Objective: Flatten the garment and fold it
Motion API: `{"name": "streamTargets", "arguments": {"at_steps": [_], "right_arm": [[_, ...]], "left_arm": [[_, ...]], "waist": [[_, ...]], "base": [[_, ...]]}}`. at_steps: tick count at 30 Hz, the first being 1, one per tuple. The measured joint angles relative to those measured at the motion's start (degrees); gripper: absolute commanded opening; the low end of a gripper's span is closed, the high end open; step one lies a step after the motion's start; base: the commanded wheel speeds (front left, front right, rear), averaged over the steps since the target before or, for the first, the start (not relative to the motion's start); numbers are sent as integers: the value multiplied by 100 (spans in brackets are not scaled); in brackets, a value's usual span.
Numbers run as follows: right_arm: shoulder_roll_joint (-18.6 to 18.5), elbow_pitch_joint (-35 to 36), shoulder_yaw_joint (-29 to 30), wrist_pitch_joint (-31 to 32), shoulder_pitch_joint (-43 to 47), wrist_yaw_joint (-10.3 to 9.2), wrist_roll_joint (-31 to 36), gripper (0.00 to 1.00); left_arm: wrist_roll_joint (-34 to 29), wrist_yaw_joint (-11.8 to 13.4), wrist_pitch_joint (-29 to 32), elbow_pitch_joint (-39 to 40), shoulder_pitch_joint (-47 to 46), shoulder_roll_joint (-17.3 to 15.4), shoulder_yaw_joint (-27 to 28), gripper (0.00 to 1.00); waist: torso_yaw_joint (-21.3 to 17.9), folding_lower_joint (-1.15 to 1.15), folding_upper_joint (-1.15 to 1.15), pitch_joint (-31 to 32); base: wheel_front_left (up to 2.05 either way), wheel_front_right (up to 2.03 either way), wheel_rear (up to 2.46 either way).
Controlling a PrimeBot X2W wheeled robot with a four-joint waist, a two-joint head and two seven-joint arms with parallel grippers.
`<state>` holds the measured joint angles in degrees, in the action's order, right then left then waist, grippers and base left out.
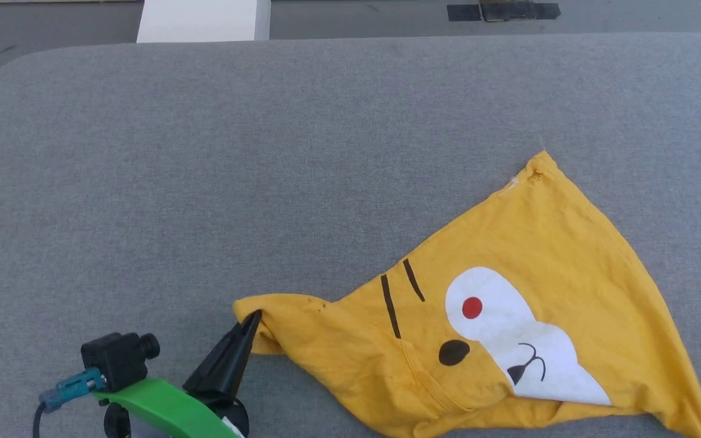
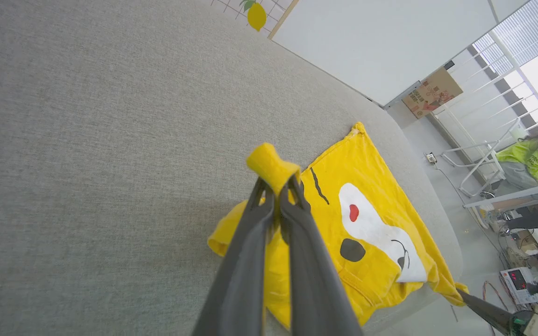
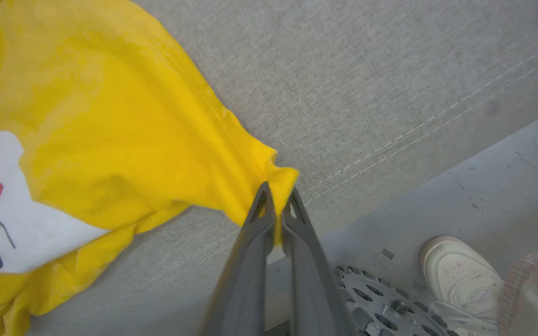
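Yellow garment (image 1: 527, 243) print-up, near right on grey pad (image 1: 204, 152). Left gripper (image 1: 254, 319) pinches its left corner, right gripper (image 3: 278, 196) its near-right corner. Likely light, limp, crease-prone: grip corners, hems.

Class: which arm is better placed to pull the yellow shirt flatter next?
Probably left: left gripper pinches the garment with bare grey surface beside it; right gripper sits at the surface's edge.

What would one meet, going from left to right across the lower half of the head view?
Teal plug, black camera, left end effector shut on a corner of the garment, two black stripes, red dot, black nose mark.
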<state>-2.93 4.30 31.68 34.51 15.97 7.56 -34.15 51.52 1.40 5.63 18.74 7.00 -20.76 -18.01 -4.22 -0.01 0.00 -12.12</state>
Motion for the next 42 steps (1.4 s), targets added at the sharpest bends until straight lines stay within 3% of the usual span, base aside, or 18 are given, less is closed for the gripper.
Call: {"name": "streamTargets", "arguments": {"at_steps": [6,7,8,11,14,17,18,22,26,31,37,42], "right_arm": [[10,-956,-389,-648,-304,0,665,0],[10,-1022,-386,-744,-387,0,777,14],[10,-1068,-376,-864,-488,0,893,99],[9,-1014,-300,-1007,-687,0,916,100],[9,-490,-191,-946,-671,0,973,100],[13,310,-85,-586,-650,0,929,100],[-58,1191,-80,-142,-691,0,1004,100],[-361,1755,-391,469,-1231,0,1232,100],[-876,1444,-1039,936,-2132,2,1557,100],[-1196,442,-1798,1271,-3322,0,1848,100],[-1535,-670,-2219,1449,-4290,1,2118,100],[-1644,-1194,-2420,1541,-4598,1,2229,100]], "left_arm": [[47,2,35,-92,7,33,-71,0],[48,2,35,-100,7,36,-81,0],[49,2,34,-107,8,42,-88,0],[49,2,34,-107,15,49,-107,0],[41,-1,33,-97,13,51,-146,0],[30,-19,43,-64,-3,55,-208,0],[-11,-40,60,-16,-40,59,-270,0],[-36,-103,80,23,-202,76,-332,0],[-78,-144,111,-2,-387,86,-402,0],[-155,-237,167,-45,-650,125,-508,0],[-220,-338,193,-125,-966,213,-619,0],[-245,-389,191,-215,-1127,271,-661,0]], "waist": [[40,0,0,137],[41,0,0,155],[43,0,0,175],[42,0,0,203],[67,0,0,175],[122,0,0,117],[183,0,0,23],[285,0,0,-135],[399,0,0,-327],[551,0,0,-611],[757,0,0,-961],[944,1,0,-1197]], "base": [[0,0,0],[0,0,0],[0,0,0],[0,0,0],[0,0,0],[0,0,0],[0,0,0],[0,0,0],[0,0,0],[0,0,0],[0,0,0],[0,0,0]]}}
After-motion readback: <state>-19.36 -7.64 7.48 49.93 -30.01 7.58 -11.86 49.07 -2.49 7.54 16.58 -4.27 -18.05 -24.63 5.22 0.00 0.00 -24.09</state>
